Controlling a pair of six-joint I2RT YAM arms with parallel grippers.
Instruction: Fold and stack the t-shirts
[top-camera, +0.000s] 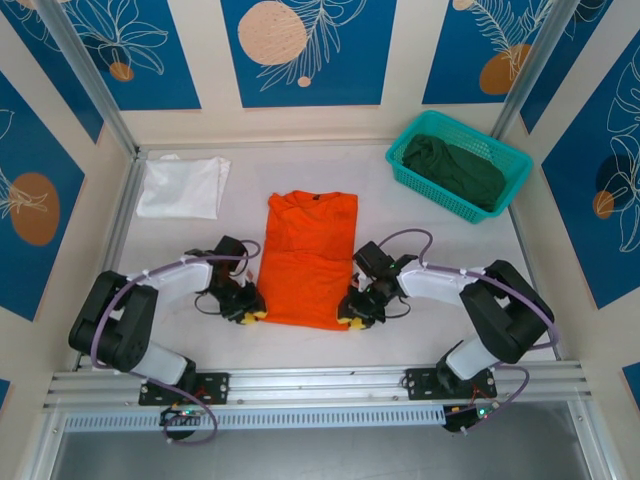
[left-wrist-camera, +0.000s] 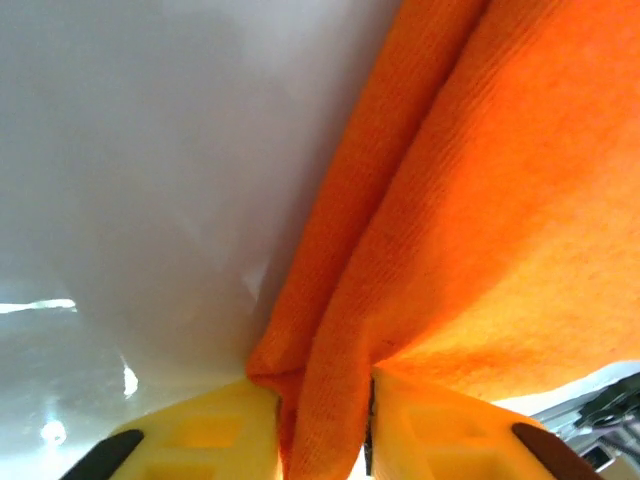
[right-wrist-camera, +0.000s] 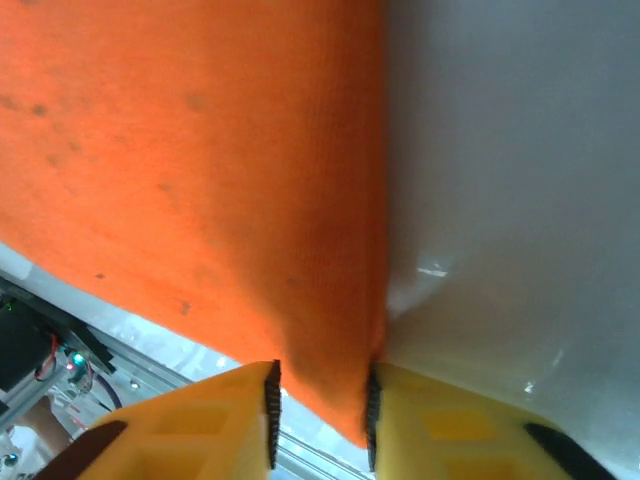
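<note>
Top external showed me both arms bent low over the table (top-camera: 420, 240), elbows pushed outward and forearms angled in toward the centre. The left gripper (top-camera: 252, 314) sat at the near left corner of the orange t-shirt (top-camera: 305, 255), and the right gripper (top-camera: 352, 318) sat at its near right corner. That shirt lay flat in the middle of the table as a long rectangle, collar at the far end. The white t-shirt (top-camera: 182, 186) lay well apart at the far left. The dark green t-shirt (top-camera: 455, 170) was bunched inside the teal basket (top-camera: 408, 136) at the far right. Left wrist gave me a close look at the left gripper (left-wrist-camera: 322, 420): its yellow fingers (left-wrist-camera: 215, 430) were closing on a doubled edge of the orange t-shirt (left-wrist-camera: 480, 220), the cloth still loose between them, with the pale table (left-wrist-camera: 150, 180) on the left. Right wrist showed the right gripper (right-wrist-camera: 320, 420) the same way: its yellow fingers (right-wrist-camera: 200, 430) were closing on a corner of the orange t-shirt (right-wrist-camera: 200, 170), the fabric spreading up and left from the fingers and the bare table (right-wrist-camera: 510, 180) on the right.
</note>
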